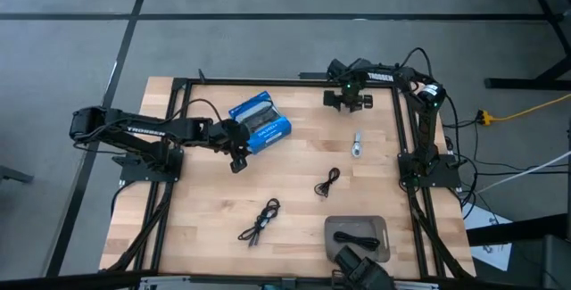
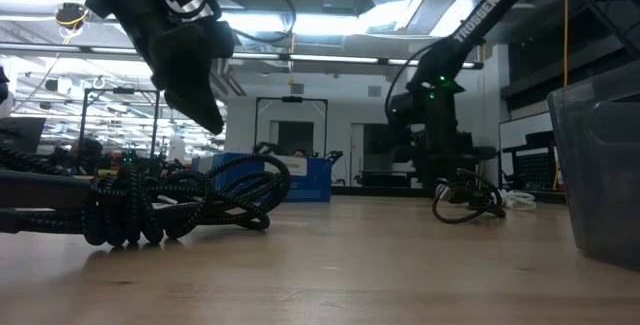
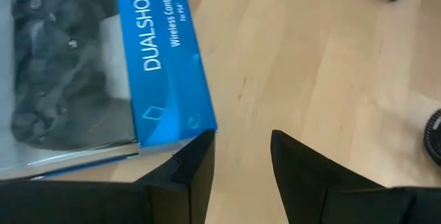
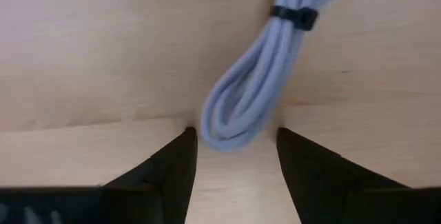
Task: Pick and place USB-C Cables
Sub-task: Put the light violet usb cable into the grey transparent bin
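A: Right wrist view first, nearest item outward. We see the right gripper [image 4: 234, 151] with its two dark fingers spread apart and nothing between them. The looped end of a whitish cable [image 4: 258, 79] lies in the gap just ahead of the fingertips, flat on the wooden table [image 4: 83, 52]. A dark tie binds the bundle near the top of the frame.

B: Which way does it run?

A: Its long axis goes from the loop at lower centre up toward the upper right of the frame, slightly tilted. The fingers stand either side of the loop end, so the jaw line crosses the axis.

B: Confirm the step in hand.

A: We judge it as the approach to a pick; the grasp is not yet made. The next move calls for lowering until the fingertips bracket the bundle, then closing across its narrow width.

B: High view?

A: In the lower right of the frame a grey tray [image 1: 332, 228] holds one black cable [image 1: 355, 240]. Further up, two black coils lie on bare wood: one [image 1: 260, 221] at lower centre, one [image 1: 328, 182] near centre. The whitish cable [image 1: 357, 145] sits right of centre, its axis running roughly up-down in the frame, below the right gripper [image 1: 348, 100].

B: And the left arm?

A: We see the left gripper [image 1: 239, 161] at centre left, just beside the blue box [image 1: 260, 121], fingers apart and empty.
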You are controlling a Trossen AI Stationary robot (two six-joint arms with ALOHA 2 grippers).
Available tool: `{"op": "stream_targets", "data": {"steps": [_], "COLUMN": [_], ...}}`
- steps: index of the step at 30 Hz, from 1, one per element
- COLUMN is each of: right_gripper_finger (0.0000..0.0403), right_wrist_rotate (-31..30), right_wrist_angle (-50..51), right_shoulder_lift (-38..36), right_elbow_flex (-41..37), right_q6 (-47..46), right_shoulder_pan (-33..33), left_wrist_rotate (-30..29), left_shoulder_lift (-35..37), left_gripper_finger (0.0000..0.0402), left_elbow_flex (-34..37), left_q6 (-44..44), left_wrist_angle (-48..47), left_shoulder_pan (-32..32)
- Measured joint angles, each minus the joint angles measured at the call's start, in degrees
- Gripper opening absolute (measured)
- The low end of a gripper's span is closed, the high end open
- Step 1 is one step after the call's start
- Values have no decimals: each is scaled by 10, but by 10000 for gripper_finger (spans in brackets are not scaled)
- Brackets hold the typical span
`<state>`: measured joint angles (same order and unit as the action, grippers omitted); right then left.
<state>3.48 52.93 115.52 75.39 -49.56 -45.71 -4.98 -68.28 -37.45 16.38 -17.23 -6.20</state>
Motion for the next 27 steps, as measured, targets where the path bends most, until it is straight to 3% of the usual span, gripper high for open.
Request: {"op": "stream_targets", "data": {"steps": [11,21,24,27], "right_gripper_finger": [204,202,179,128], "right_wrist_rotate": [9,-6,-15,-15], "right_wrist_angle": [-18,-34,-36,-36], "right_shoulder_lift": [2,3,0,-1], "right_elbow_flex": [40,24,12,6], "right_q6": [-13,-50,-71,-72], "right_shoulder_pan": [-7,-9,-9,-11], "left_wrist_rotate": [-5,-5,-5,-5], "left_shoulder_lift": [0,0,0,0], "left_gripper_finger": [135,135,135,135], "left_elbow_flex": [0,0,0,0], "left_q6": [0,0,0,0], "left_wrist_angle": [4,4,4,4], "left_shoulder_pan": [4,4,4,4]}}
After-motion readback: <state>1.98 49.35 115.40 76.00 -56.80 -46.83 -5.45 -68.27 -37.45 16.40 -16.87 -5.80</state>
